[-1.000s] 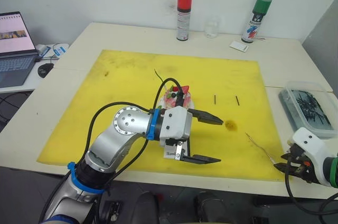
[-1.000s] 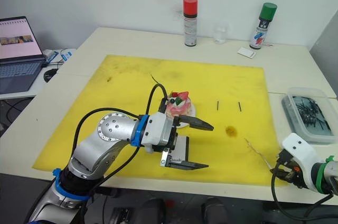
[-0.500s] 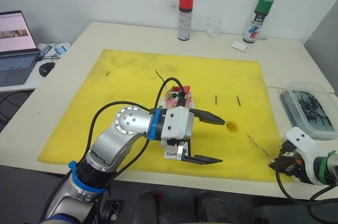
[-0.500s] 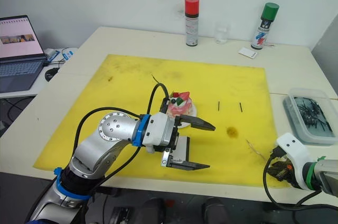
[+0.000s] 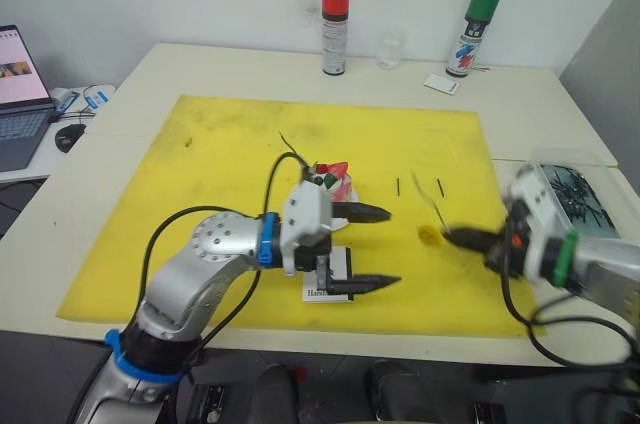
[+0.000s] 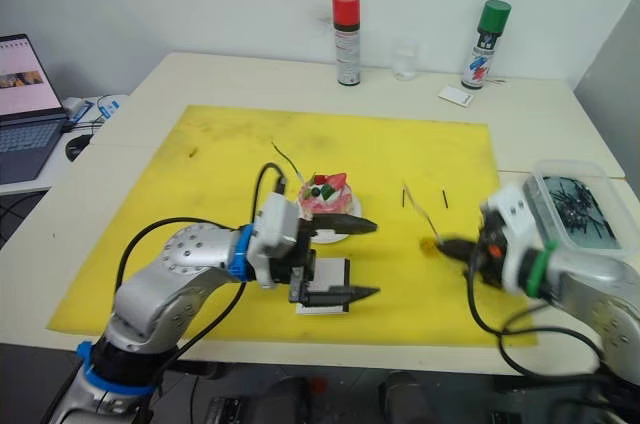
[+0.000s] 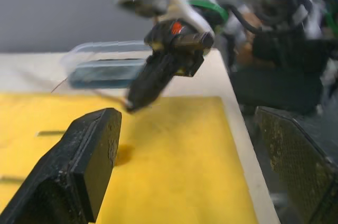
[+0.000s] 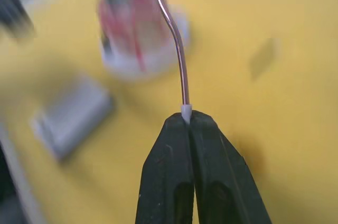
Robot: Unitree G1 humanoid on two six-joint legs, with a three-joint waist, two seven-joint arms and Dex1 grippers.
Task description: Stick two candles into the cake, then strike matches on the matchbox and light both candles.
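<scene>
The cake sits on its small plate mid-mat, and a thin dark candle slants up from its far left side. My left gripper hovers open just right of the cake, above the white matchbox. Two short dark matches lie side by side on the mat to the right. My right gripper is shut on the base of the pale pink candle, held off the mat and pointing toward the cake. The left wrist view shows that right gripper ahead, between my open fingers.
A yellow mat covers the table. At the back stand a red-capped can, a glass, a green-capped can and a small white card. A clear container of dark sticks sits at the right edge, a laptop far left.
My right gripper has lifted the pale candle off the mat's front right corner and carried it left toward the cake. The left gripper stays open over the matchbox. The camera shifted.
</scene>
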